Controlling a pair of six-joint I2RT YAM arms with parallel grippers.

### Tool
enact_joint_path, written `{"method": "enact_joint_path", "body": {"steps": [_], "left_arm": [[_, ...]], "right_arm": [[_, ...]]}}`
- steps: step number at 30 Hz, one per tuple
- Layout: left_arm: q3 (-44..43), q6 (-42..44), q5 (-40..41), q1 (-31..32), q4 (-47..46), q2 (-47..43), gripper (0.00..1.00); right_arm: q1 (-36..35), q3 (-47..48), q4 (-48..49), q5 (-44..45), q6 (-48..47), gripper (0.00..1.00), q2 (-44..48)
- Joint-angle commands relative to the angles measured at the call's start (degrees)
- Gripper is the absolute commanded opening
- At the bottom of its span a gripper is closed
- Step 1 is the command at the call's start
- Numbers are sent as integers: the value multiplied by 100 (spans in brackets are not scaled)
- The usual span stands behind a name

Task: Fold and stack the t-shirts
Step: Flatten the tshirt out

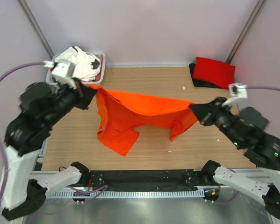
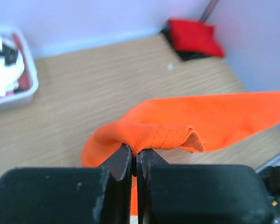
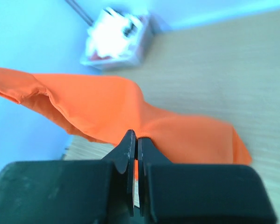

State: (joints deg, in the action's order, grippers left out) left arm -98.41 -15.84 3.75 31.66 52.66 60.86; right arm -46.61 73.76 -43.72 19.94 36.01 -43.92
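Over wooden table [image 1: 154, 149], orange t-shirt [image 1: 135, 114] stretches left-right, hem hanging toward the arms.

black shirt [image 1: 195, 77] mostly hidden, tub [image 3: 110, 61] blurred

No readable text, label or number anywhere.

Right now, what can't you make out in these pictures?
Top view: black cloth under the red t-shirt, mostly covered.
Top view: tub contents, partly behind left arm's camera; blurred in right wrist view.
Wrist views: orange t-shirt below the grip, hidden behind left tool and right tool.
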Motion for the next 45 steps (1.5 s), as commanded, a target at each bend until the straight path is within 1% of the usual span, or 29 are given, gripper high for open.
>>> {"method": "enact_joint_path", "body": {"steps": [1, 3, 7, 12, 14, 15, 17, 18, 19, 20, 21, 22, 23, 24, 25, 26, 27, 28, 29, 30, 31, 33, 34, 36, 37, 39, 43, 44, 45], "left_arm": [[129, 379, -987, 68, -318, -661, 0], [51, 520, -1610, 68, -327, -1162, 0], [-553, 582, -2360, 68, -309, -1630, 0], [-1767, 415, -2721, -159, -46, -1455, 0], [-2180, 362, -2800, -300, -37, -1165, 1], [-2348, 414, -2844, -309, 94, -773, 1], [-2751, 502, -2592, -310, 435, -332, 0], [-2849, 511, -2329, -310, 559, -103, 0], [-2972, 433, -1943, -310, 743, 474, 1], [-3104, 389, -1034, -301, 963, 749, 0], [-3218, 380, -773, -301, 1304, 1004, 0], [-3176, 379, -640, -318, 1421, 1311, 0], [-3097, 310, -717, -562, 1474, 1767, 0], [-2618, 196, -1074, -869, 1344, 1980, 0], [-2291, 82, -1504, -1237, 1134, 2148, 2], [-1914, -267, -1804, -1894, 871, 2541, 4], [-1658, -410, -1912, -2127, 442, 2806, 10], [-1498, -516, -1887, -2294, 351, 3130, 18], [-1706, -561, -1921, -2479, 419, 3595, 25], [-2030, -544, -1939, -2480, 986, 4426, 34], [-2712, -526, -1948, -2463, 1278, 4782, 64], [-2807, -421, -1651, -2183, 1379, 4831, 97], [-2502, -368, -1075, -2060, 1256, 4647, 100], [-1956, -280, -841, -1839, 633, 4173, 100], [-1754, -306, -823, -1821, 492, 3788, 100], [-1340, -306, -805, -1821, 376, 3495, 100], [-550, -332, -885, -1760, 403, 2846, 100], [-287, -359, -911, -1699, 194, 2722, 100], [377, -402, -911, -1663, 26, 2573, 100]], "right_arm": [[12, 314, -207, -735, -691, 1, 708], [12, 411, -189, -860, -823, 1, 1295], [38, 832, -189, -1019, -1025, 1, 1869], [169, 1386, -259, -906, -1228, 1, 1870], [214, 1615, -233, -625, -1315, 1, 1625], [214, 1798, -250, -432, -1307, 1, 1493], [214, 1993, -399, -89, -1342, 1, 872], [205, 2072, -513, 765, -1264, 1, 572], [196, 2194, -801, 1209, -1220, 1, 299], [187, 2204, -961, 1736, -1176, 1, 18], [144, 2204, -1136, 2159, -871, 1, -690], [152, 2213, -1434, 3033, -772, 1, -1053], [178, 2178, -1498, 3216, -693, 1, -1483], [544, 2135, -1507, 3278, -640, 1, -2201], [913, 2091, -1377, 2574, -656, 1, -2600], [1500, 2003, -1175, 1906, -709, 1, -2908], [2071, 1872, -912, 1046, -744, 3, -3521], [3104, 1662, -431, 350, -762, 39, -3883], [3366, 1686, -322, -666, -788, 84, -4261], [3491, 1834, -338, -807, -875, 100, -4717], [3527, 2314, -643, -756, -963, 100, -5322], [3519, 2520, -734, -676, -956, 100, -5504], [3527, 2338, -534, -685, -903, 100, -5235], [3527, 2004, -234, -711, -832, 100, -4908], [3519, 1750, -120, -694, -832, 100, -4750], [3527, 1581, -180, -641, -841, 100, -4442], [3518, 616, 152, -807, -824, 100, -3915], [3518, 379, 310, -869, -815, 100, -3679], [3518, 150, 451, -939, -823, 100, -3589]]}}
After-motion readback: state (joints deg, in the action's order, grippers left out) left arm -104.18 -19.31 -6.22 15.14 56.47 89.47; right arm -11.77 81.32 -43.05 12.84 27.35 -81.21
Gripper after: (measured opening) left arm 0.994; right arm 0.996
